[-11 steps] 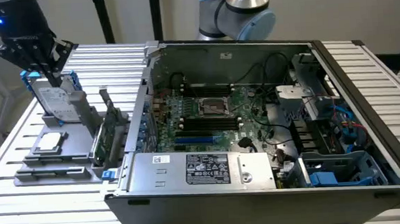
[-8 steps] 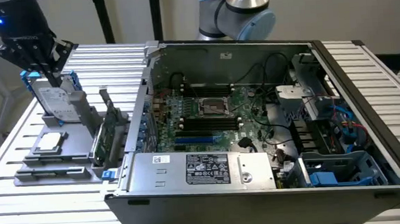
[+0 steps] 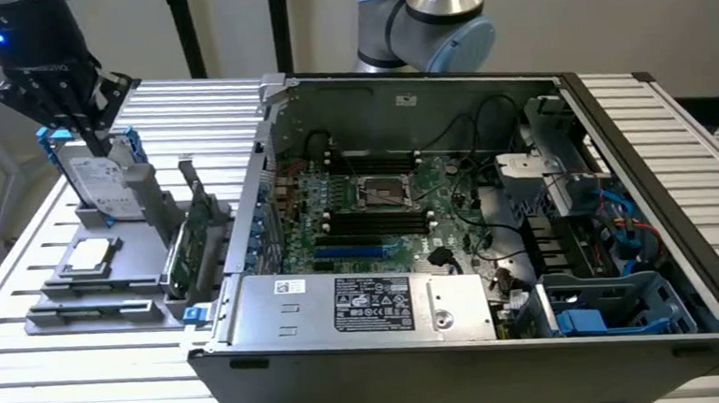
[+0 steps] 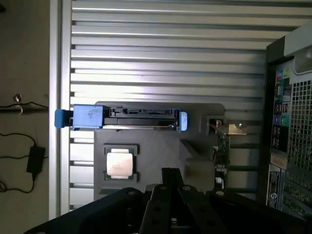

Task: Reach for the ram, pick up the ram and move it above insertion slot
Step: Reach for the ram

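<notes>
At the exterior view's left edge of the slatted aluminium tabletop (image 3: pixel 46 389) (image 4: pixel 170 58), the black gripper (image 3: pixel 94 145) (image 4: pixel 171 173) hung with its fingers together on nothing. It was above a grey plastic holder (image 3: pixel 129 276) (image 4: pixel 156 146). The holder carried an upright silver hard drive with blue rails (image 3: pixel 102 180) (image 4: pixel 122 117) and a square silver processor chip (image 3: pixel 88 255) (image 4: pixel 119 163). The ram (image 3: pixel 92 314), a long thin stick, seemed to lie edge-up in the holder's front groove, though I could not tell for sure. A green card with a metal bracket (image 3: pixel 193 240) stood beside it. Further right, inside the open black computer case (image 3: pixel 470 373), the long black insertion slot (image 3: pixel 379 221) lay among parallel ones.
</notes>
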Robot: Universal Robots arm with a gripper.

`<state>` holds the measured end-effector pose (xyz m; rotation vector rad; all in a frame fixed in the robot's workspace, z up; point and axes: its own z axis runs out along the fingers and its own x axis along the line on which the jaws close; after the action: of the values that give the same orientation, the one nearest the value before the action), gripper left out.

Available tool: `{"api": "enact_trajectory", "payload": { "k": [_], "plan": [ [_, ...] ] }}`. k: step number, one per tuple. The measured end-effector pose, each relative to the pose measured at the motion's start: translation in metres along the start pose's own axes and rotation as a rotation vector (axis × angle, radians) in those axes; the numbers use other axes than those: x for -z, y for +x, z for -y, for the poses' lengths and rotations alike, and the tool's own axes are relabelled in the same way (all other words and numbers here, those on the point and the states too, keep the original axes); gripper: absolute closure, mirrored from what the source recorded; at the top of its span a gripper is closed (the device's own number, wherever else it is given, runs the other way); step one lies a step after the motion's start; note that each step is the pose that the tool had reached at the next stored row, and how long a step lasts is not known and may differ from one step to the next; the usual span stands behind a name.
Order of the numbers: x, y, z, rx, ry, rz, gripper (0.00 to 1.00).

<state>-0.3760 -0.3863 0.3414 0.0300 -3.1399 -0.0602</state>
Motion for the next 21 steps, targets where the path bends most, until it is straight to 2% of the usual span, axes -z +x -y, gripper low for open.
{"api": "enact_trajectory", "payload": {
  "k": [6,21],
  "plan": [
    [0.0010,0.001,0.0255,0.000,-0.0003,0.0000,0.89],
    [0.0001,0.013,0.0936,0.000,-0.0003,0.0001,0.89]
  ]
}}
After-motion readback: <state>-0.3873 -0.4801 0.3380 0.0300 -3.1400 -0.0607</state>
